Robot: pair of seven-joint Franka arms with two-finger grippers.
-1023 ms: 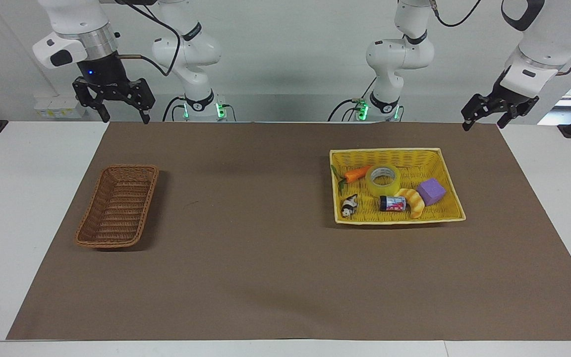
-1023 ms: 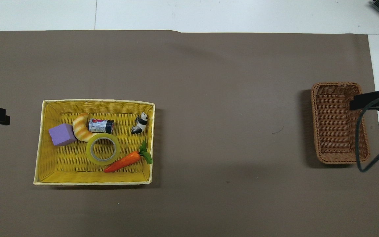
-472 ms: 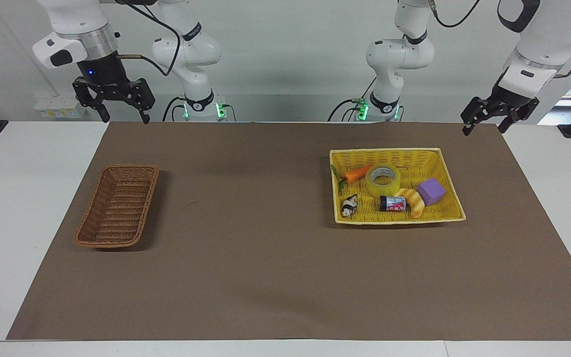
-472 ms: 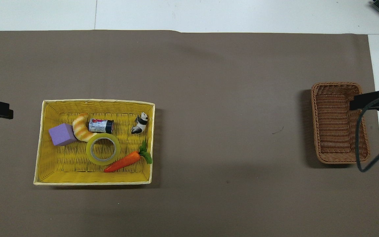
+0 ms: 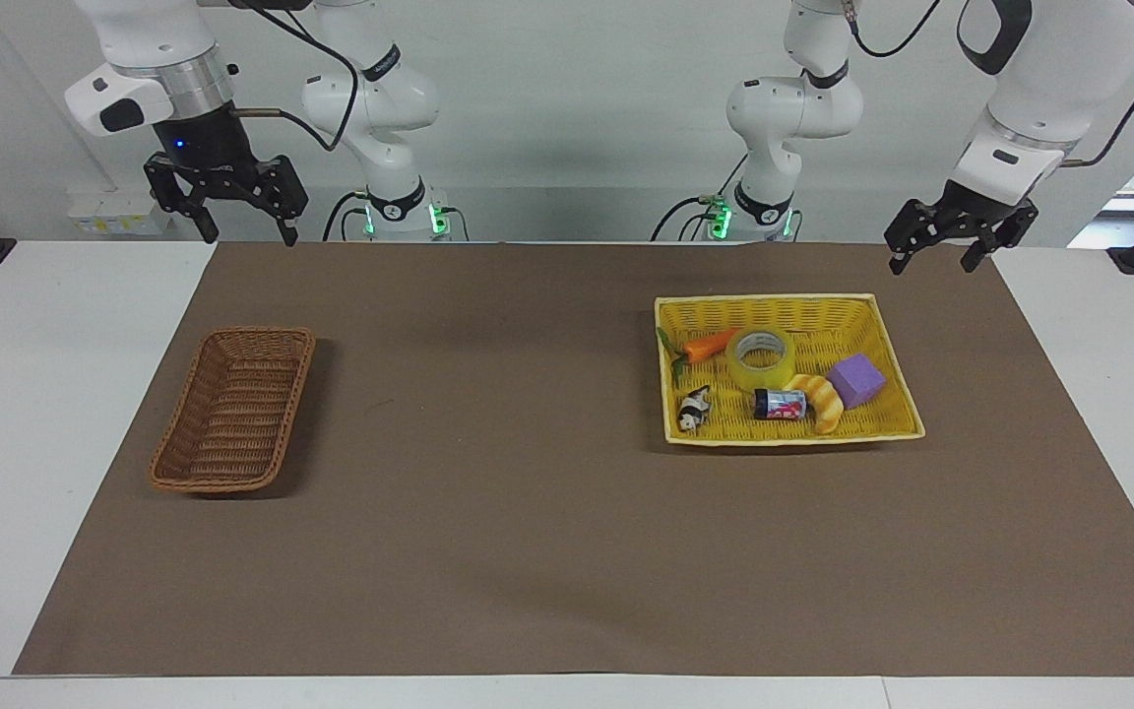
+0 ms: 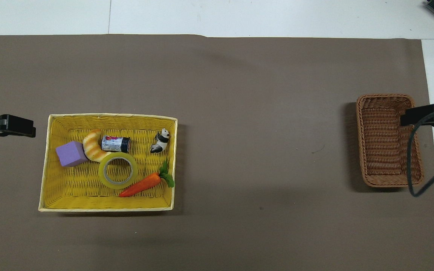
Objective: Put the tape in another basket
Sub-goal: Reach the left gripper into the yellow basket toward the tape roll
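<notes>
In the facing view, the left gripper had slid inward over the last second, from above the mat's corner at the left arm's end toward the yellow basket, and now hung in the air just short of that basket's rim; its fingers were spread wide and held nothing. The right gripper had not moved; it waited high over the mat's edge, fingers also wide and empty. I judged that the left arm had begun its approach to the tape, and that no grasp had yet been made. The tape lay flat in the yellow basket, touching the carrot and the striped bread, so the fingers would have little room around it. The brown basket stood well apart at the right arm's end of the table, with nothing in it. In the overhead view, the left gripper had come further into sight beside the yellow basket, not yet over it; the right gripper covered an edge of the brown basket. Counted here: two baskets, one tape, one carrot, one bread, one purple cube, one small can, one panda figure, and two grippers.
</notes>
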